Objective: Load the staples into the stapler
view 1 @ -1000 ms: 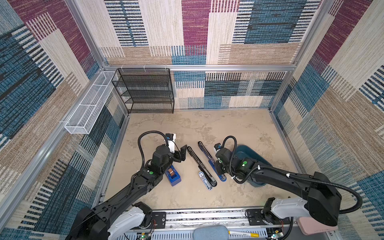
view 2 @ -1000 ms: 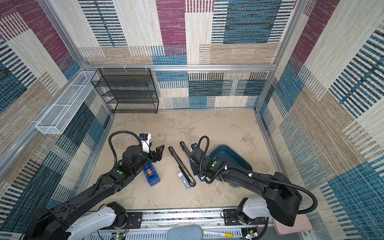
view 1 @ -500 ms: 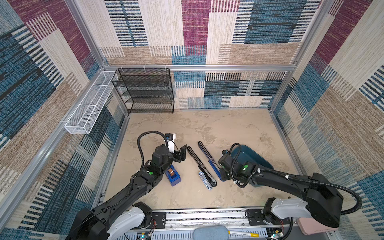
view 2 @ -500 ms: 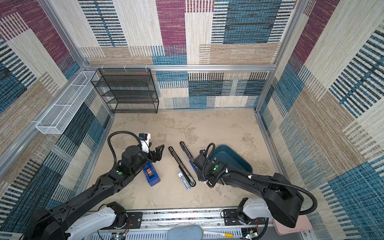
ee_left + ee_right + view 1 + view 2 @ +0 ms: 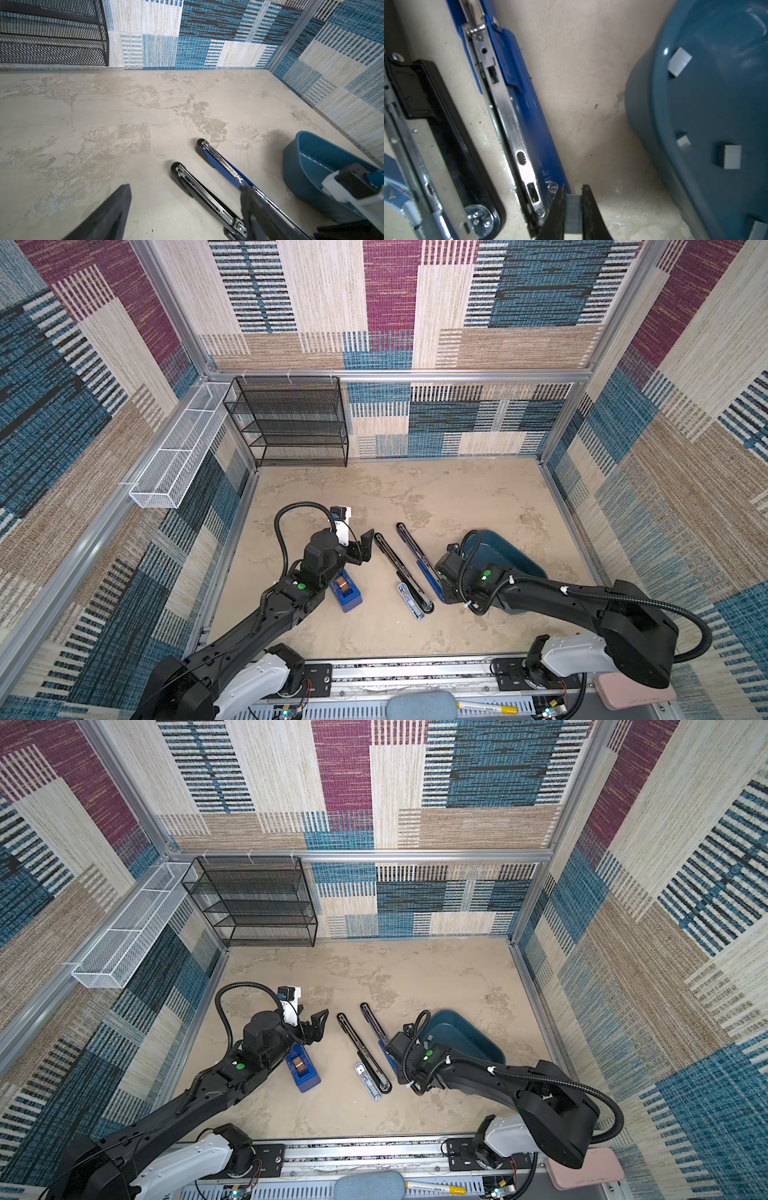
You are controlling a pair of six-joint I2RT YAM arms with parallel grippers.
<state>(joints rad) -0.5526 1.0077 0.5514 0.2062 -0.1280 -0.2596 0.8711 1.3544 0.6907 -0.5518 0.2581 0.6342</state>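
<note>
Flat grey staples [image 5: 572, 215], glossy blue stapler [image 5: 525, 104]

left arm [image 5: 249, 626]: matte black, chunky jointed links, coming in at 7 o'clock in both top views.
left base [image 5: 249, 684]: and there's a rounded white housing.
left cable [image 5: 282, 539]: black ribbed hose, one big loop.
left marking [image 5: 302, 585]: bright green dot on the black shell.
left wrist camera [image 5: 341, 526]: white block, blue plug on top.
left gripper [image 5: 365, 547]: black, wedge-shaped fingers.
right arm [image 5: 561, 605]: same matte black, in at 5 o'clock, with a bulky rounded shoulder.
right base [image 5: 573, 651]: white housing again.
right cable [image 5: 590, 594]: ribbed black hose, cinched by white ties [image 5: 563, 591].
right marking [image 5: 484, 577]: green dot.
right gripper [image 5: 573, 189]: black fingers tapering to thin tips.
</note>
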